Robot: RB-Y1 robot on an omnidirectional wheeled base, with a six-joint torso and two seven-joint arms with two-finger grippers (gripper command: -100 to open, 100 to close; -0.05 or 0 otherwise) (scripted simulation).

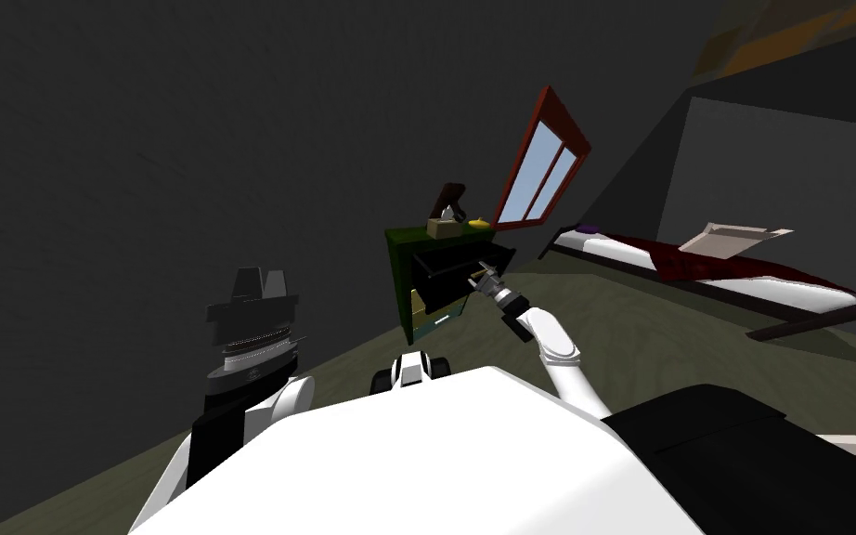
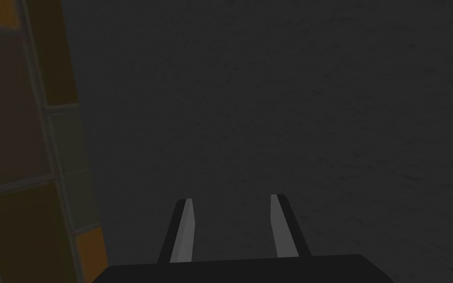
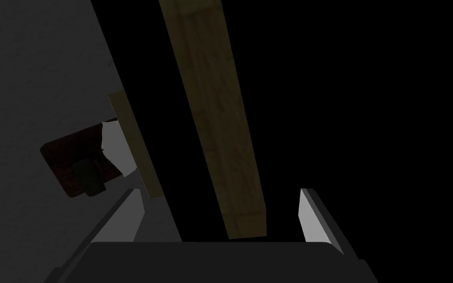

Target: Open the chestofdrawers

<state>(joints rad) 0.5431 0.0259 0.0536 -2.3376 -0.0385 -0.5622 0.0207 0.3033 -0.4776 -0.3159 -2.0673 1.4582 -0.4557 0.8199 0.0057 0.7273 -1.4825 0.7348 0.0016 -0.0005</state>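
Right wrist view shows the right tool with its two fingers wide apart, holding nothing. A long brown bar runs up between them. Its end sits close to the tool's dark block. It touches neither finger, and there is free room on both sides of it. Behind the bar is a black area. Past one finger is a thin brown edge. Beside that edge is a dark red thing in front of a grey wall.

From the head, the right arm reaches out to the chest of drawers. Its tool is right at the top drawer. That drawer looks pulled out a little way and is dark. The chest is dark green and stands by the wall, with small things on top. A window with a red frame is behind it. A narrow stretch of floor lies between the chest and the bed.

The left tool is held up on my left side, well apart from the chest. Its fingers are apart with nothing between them.
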